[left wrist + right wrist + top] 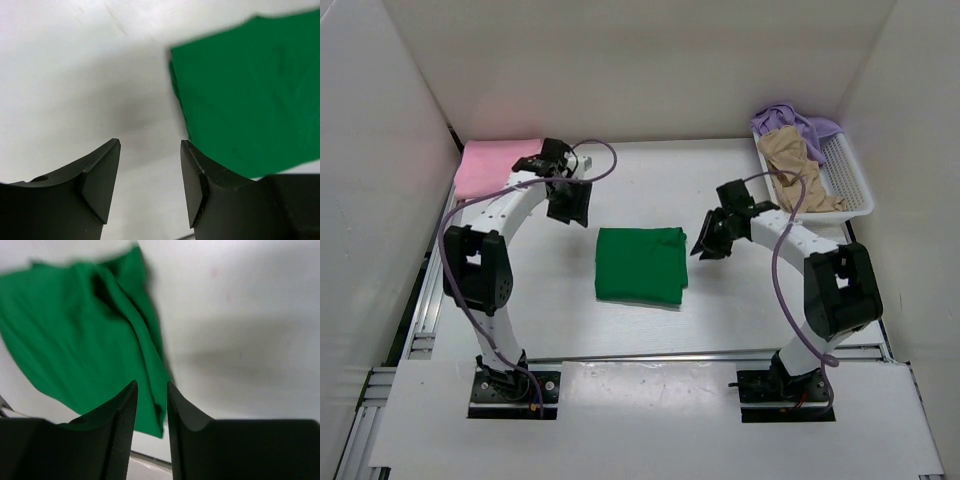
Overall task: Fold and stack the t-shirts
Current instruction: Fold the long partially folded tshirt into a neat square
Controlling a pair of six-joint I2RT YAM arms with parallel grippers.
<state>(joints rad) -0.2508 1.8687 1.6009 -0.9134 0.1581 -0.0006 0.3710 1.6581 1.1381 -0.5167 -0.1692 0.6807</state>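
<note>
**Step in hand.** The green t-shirt [640, 265] lies folded into a compact rectangle at the middle of the table [740, 320]. Its fold appears complete, so moving it to the stack is judged to be the step due. The pink t-shirt [495, 165] lies folded flat at the far left corner and is the likely base of the stack. The tan t-shirt [798, 165] and the lavender t-shirt [800, 120] lie crumpled in the white basket [860, 190] at the far right, not yet folded.

**Hands.** The left hand [568, 205] has its fingers apart with nothing between them. It hovers just off the far left corner of the green t-shirt, clear of the cloth. The right hand [710, 240] has its fingers parted by a narrow gap, also empty. It hovers just off the right edge, where the layers bunch.

**Next move.** Grip the green t-shirt at opposite edges through all layers, lift it level, and set it squarely on the pink t-shirt. Gripping the top layer alone would probably undo the fold.
</note>
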